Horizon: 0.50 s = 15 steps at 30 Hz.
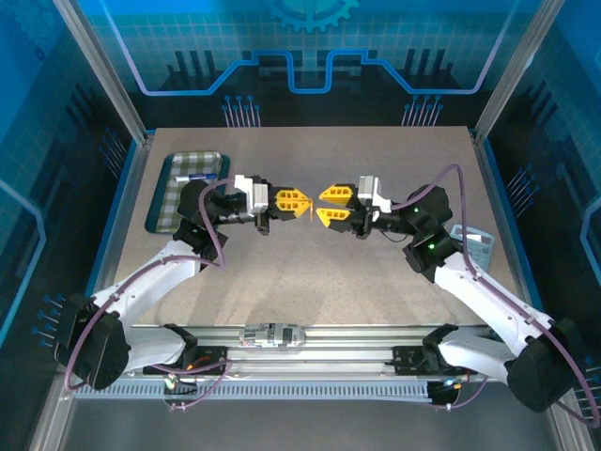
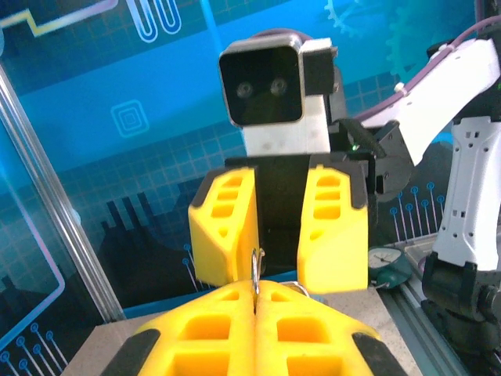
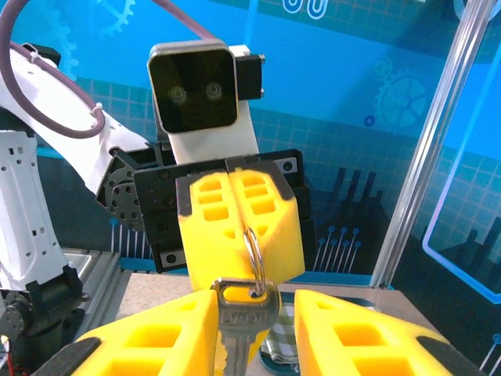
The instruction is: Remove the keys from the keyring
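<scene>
White arms (image 1: 150,272), black joints (image 1: 94,348), purple cables (image 1: 457,170), yellow slotted fingers (image 1: 291,199)

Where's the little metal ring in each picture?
Top view: too small to tell.
Left wrist: the ring pokes up at bottom middle, from the left gripper.
Right wrist: ring just below centre, key hanging from it.
Shared landmark: the left gripper's shut yellow fingers pinching it.
</scene>
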Motion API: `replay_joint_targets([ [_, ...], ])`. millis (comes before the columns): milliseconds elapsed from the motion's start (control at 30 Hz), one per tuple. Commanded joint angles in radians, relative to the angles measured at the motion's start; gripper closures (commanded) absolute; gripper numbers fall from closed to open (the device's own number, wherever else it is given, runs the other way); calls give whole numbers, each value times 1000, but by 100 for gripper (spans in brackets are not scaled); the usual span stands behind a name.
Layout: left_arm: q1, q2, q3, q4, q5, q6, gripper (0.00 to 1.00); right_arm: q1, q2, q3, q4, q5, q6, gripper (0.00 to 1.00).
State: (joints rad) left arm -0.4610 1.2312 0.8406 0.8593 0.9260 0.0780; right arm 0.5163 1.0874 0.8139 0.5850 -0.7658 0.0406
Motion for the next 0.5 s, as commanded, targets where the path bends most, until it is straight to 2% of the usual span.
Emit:
replay_joint_targets([
  [0,-7,15,9,86,26,-44,100,19,12,39,24,-12,24,70],
  [100,-7,17,6,92,28,-49,100,24,21,39,52,-8,44,71],
  [233,-6,16,1,94,23,-52,100,25,35,38,103,-5,87,66],
  [467,-7,13,-8,102,22,-61,100,24,51,42,159,-11,135,70],
])
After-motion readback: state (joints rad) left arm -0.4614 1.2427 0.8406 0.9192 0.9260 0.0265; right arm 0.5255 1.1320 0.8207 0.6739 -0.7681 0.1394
